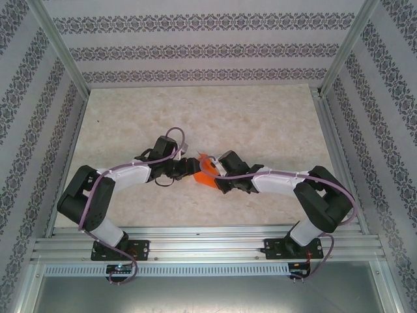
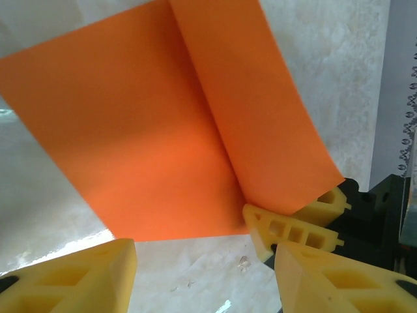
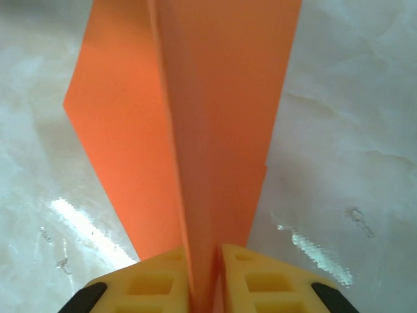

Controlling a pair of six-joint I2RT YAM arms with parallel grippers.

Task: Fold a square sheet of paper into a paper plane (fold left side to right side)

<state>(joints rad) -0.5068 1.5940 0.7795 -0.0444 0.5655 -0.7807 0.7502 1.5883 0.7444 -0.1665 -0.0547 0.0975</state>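
Observation:
The square sheet of paper (image 1: 206,175) is bright orange and lies mid-table between both arms. It is bent along one crease: in the left wrist view one half of the paper (image 2: 143,143) lies flat and the other half rises to the right. My right gripper (image 3: 212,261) is shut on the near edge of that raised half (image 3: 221,98); its yellow fingers (image 2: 293,231) also appear pinching the paper in the left wrist view. My left gripper (image 2: 205,261) stands open just short of the flat half's edge, with bare table between its fingers. No paper plane shape shows.
The pale marbled table (image 1: 195,111) stretches back to patterned walls. An aluminium frame rail (image 1: 208,244) runs along the near edge by the arm bases. Both grippers, left (image 1: 190,168) and right (image 1: 217,177), sit nearly tip to tip.

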